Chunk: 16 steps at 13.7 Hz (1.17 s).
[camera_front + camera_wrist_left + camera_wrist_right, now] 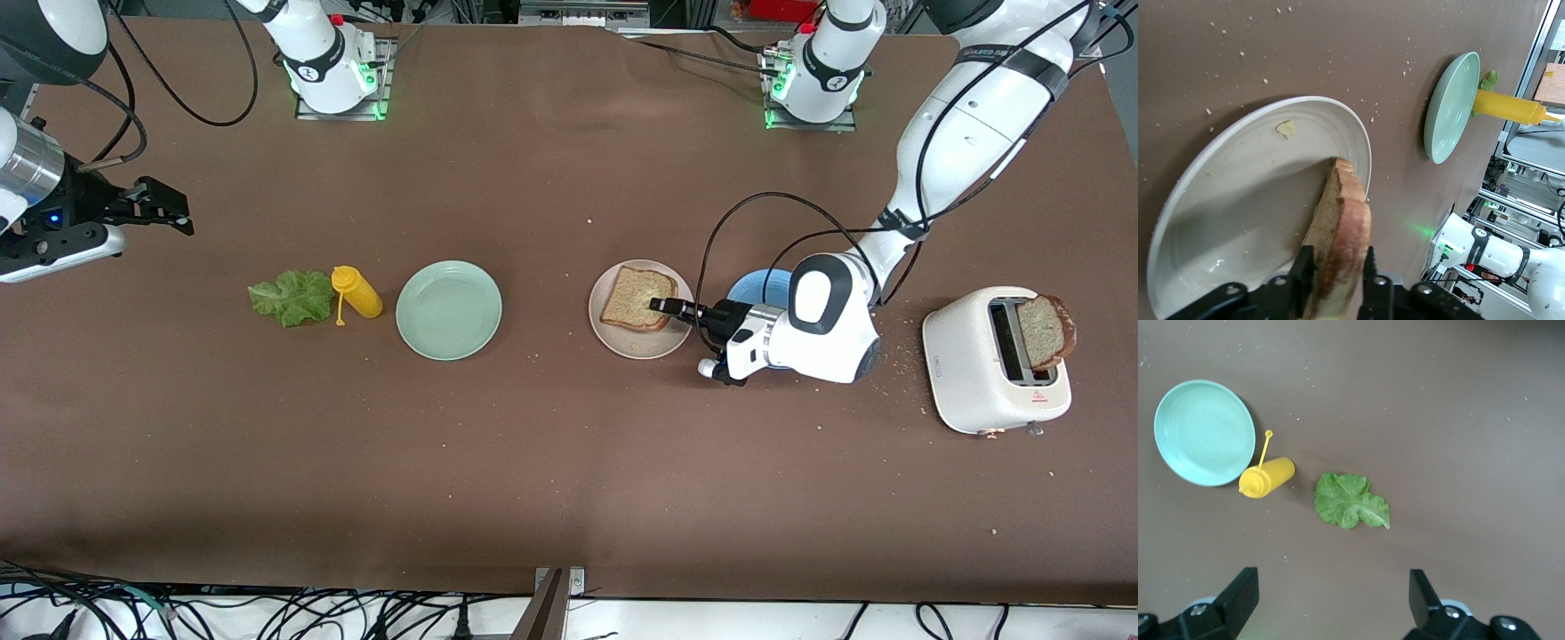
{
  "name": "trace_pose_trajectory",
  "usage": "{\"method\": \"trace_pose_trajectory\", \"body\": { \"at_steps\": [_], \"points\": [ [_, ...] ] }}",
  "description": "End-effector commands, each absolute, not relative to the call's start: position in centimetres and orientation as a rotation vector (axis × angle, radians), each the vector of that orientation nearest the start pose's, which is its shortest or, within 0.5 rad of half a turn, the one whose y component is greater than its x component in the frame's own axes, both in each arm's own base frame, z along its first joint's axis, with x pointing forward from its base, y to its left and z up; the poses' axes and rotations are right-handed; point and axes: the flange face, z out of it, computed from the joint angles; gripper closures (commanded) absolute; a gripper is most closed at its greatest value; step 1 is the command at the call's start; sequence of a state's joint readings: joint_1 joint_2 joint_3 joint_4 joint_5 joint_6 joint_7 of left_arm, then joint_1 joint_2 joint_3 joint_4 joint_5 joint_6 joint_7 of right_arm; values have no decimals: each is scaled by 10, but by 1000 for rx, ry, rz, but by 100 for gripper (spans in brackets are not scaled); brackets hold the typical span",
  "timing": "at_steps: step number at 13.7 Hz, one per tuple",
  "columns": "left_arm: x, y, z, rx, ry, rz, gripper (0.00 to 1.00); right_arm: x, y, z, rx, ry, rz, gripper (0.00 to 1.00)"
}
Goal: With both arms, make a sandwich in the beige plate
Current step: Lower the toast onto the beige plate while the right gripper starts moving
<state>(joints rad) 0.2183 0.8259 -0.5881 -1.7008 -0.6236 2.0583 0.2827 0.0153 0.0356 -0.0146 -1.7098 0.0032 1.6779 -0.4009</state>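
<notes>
- Your bread slice (637, 298) is held by your left gripper above the beige plate (622, 342), near the middle of the surface (569, 462); it is brown and speckled with a darker crust, and no slice lies on the plate.
- In the left wrist view the slice (1338, 247) sits edge-on between the two black fingers (1305, 273), with the plate (1225, 200) under it and a small crumb of bread (1286, 129) on the plate's bare part.
- Your left gripper (669, 307) reaches over the plate's rim from the left arm's end; its fingers hold the slice from either side at its crust edge.
- A blue plate (756, 286) sits just beside the beige plate toward the left arm's end, largely covered by the left arm's wrist.
- Nearer that end stands a white toaster (978, 364) with a second slice (1045, 331) sticking up out of its slot, and crumbs scattered around it.
- Toward the right arm's end you have a mint-green plate (449, 309), then a yellow squeeze bottle (357, 292) lying on its side, then a green lettuce leaf (292, 297) just beside the bottle.
- Your right gripper (164, 212) waits in the air at the right arm's end, fingers wide open and holding nothing; its wrist view looks down on the lettuce leaf (1350, 501), bottle (1266, 478) and mint-green plate (1203, 432).
</notes>
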Motion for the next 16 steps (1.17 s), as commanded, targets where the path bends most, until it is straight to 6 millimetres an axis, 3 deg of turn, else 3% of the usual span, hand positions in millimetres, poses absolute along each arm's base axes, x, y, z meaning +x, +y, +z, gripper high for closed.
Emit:
{"method": "trace_pose_trajectory", "body": {
  "at_steps": [1,5,10,16],
  "points": [
    [602,-227,178,2177,-160,-463,0,568,-4,552,-3006,-807,102,0],
    [608,-221,192,2332,-314,-443,0,571,-19,539,-2922,-982,132,0],
    [610,-225,223,2457,-397,-421,0,569,-26,535,-2902,-998,158,0],
    [619,-205,291,2618,-479,-327,0,574,-46,520,-2770,-1091,126,0]
  ]
}}
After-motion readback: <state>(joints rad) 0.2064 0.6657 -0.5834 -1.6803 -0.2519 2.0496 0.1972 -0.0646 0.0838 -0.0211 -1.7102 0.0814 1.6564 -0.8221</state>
